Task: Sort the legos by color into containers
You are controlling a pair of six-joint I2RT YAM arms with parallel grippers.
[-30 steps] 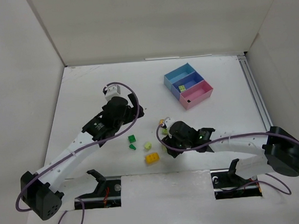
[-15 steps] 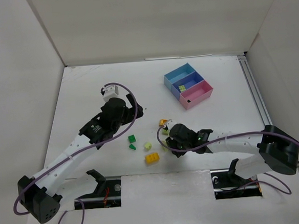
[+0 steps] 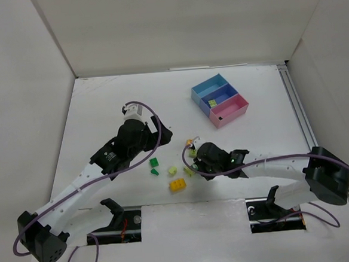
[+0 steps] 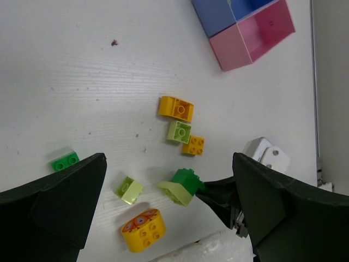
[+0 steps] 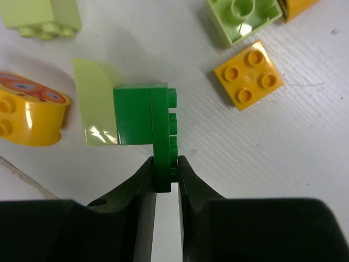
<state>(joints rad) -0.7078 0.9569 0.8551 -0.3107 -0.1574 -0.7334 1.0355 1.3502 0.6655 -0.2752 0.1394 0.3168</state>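
Left gripper (image 3: 161, 131): poised above the white table (image 3: 100, 100), its fingers (image 4: 60, 202) spread wide apart. At 5 o'clock from it lies a small dark green brick (image 3: 154, 163), with a pale lime brick (image 3: 172, 170) just beside it at 4 o'clock and a printed orange-yellow brick (image 3: 177, 185) near the table's front edge. Right gripper (image 5: 166, 168): low over the table, fingertips pressed together on the edge of a dark green lego (image 5: 143, 114). A pale lime sloped piece (image 5: 97, 109) sits against that lego's 9 o'clock side. Whether the pair rests on the surface or is raised off it cannot be told. At 12 o'clock from this gripper in the left wrist view, three loose legos sit close together: an orange-yellow hollow-backed brick (image 4: 175, 108), a lime square brick (image 4: 179, 131) and an orange four-stud plate (image 4: 193, 145). The containers stand well apart from all the loose pieces, at 1 o'clock from the table's centre, joined in a row running from 11 o'clock toward 5 o'clock: light blue tray (image 3: 210, 86), darker blue tray (image 3: 224, 93), pink tray (image 3: 231, 108). A small lime-yellow piece (image 3: 211, 102) lies at the 7 o'clock end of the darker blue tray. A dark speck at the pink tray's 7 o'clock corner is too small to identify.
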